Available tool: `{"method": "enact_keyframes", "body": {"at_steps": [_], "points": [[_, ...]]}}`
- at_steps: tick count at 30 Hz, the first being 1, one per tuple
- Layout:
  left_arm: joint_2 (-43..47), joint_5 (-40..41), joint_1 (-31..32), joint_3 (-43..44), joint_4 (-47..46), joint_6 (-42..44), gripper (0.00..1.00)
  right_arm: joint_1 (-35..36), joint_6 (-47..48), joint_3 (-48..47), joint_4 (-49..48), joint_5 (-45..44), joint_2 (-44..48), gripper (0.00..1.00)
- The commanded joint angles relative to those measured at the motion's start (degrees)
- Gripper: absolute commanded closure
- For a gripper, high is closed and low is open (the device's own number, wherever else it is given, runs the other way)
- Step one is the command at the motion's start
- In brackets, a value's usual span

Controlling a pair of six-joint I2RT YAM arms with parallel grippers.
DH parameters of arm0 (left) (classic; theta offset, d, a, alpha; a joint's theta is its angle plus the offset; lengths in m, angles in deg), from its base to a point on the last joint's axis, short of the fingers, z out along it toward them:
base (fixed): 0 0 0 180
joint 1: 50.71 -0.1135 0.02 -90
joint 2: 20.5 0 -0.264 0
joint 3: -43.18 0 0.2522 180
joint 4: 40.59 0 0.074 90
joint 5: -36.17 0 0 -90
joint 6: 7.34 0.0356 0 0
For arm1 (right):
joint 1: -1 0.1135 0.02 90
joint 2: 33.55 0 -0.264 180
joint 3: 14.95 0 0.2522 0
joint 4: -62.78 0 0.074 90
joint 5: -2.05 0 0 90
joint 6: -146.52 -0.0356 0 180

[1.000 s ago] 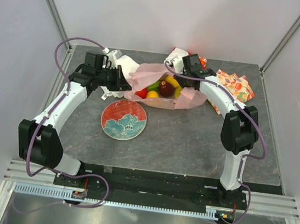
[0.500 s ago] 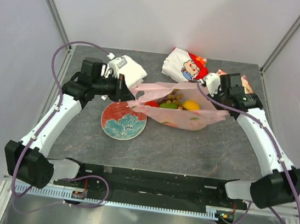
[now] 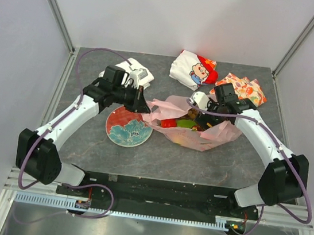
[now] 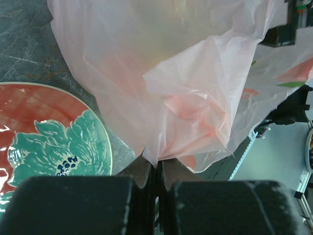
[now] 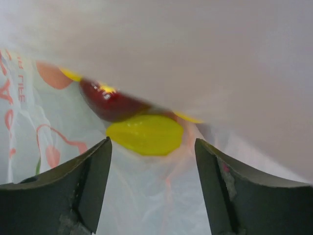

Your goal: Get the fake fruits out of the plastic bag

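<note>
The left arm (image 3: 70, 115) reaches from its near-left base toward the middle, elbow out to the left and wrist level. The left gripper (image 4: 156, 169) has its jaws pressed together on an edge of the plastic bag (image 4: 195, 98). The right arm (image 3: 264, 140) arcs far and leftward, wrist tipped down. The right gripper (image 5: 152, 147) has its jaws spread wide.

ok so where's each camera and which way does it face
Top external: above and behind the bases, looking down at the table, plastic bag and red plate; both arms show.
Left wrist: on the left arm, facing along the left gripper, shut on the bag's edge.
Right wrist: on the right arm, facing into the bag; open right gripper frames a yellow fruit.
Shared: all three show the bag.
</note>
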Motion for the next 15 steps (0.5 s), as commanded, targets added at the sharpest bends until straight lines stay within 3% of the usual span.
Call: {"method": "enact_keyframes", "body": {"at_steps": [1, 6, 7, 15], "points": [[-0.74, 0.98, -0.01, 1.08, -3.49, 2.17, 0.98, 1.58, 3.19, 1.79, -7.98, 3.52, -1.02, 0.18], [-1.88, 1.33, 0.08, 1.7, -3.75, 2.96, 0.98, 3.08, 5.04, 2.14, -11.06, 4.75, -6.82, 0.11], [-2.14, 1.33, 0.08, 1.79, -3.66, 3.13, 0.98, 3.78, 6.08, 1.88, -10.89, 4.84, -7.87, 0.02], [-3.72, 2.21, 0.08, 4.07, -3.22, 4.01, 0.98, 5.46, 7.94, 1.97, -15.01, -0.34, -15.96, 0.02]]}}
